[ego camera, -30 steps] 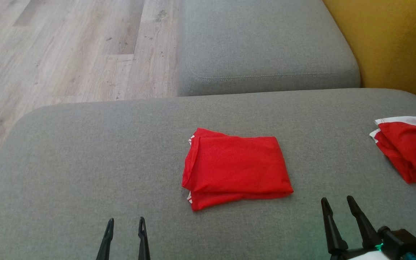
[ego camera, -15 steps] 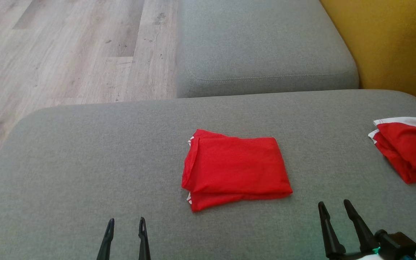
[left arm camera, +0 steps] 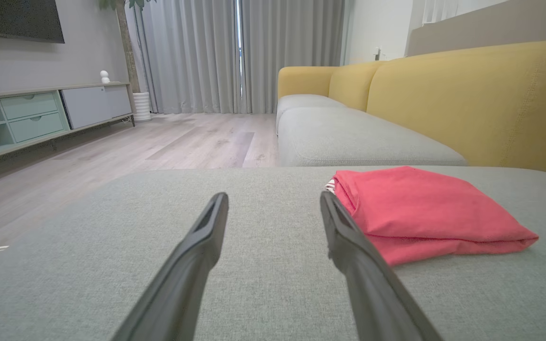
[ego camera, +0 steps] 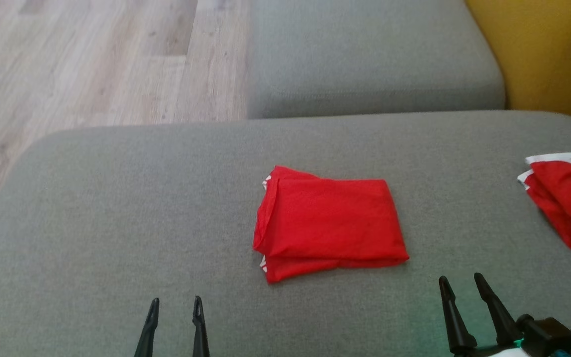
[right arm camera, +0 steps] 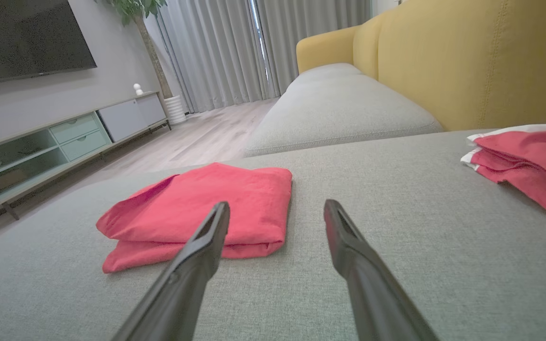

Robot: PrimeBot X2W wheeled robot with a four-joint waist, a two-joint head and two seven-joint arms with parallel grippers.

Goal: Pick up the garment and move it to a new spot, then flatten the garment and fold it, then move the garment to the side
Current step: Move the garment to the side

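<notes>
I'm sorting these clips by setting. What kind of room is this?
Most likely a home living room. There is a sofa with a yellow back and grey seats, a television on the wall above a low cabinet, and long curtains reaching a wood floor.

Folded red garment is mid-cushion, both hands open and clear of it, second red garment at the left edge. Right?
Not quite. The second garment lies at the right edge of the cushion, not the left, as the head view shows. The rest holds: the folded garment is mid-cushion, and the left hand and right hand are open and clear of it.
</notes>
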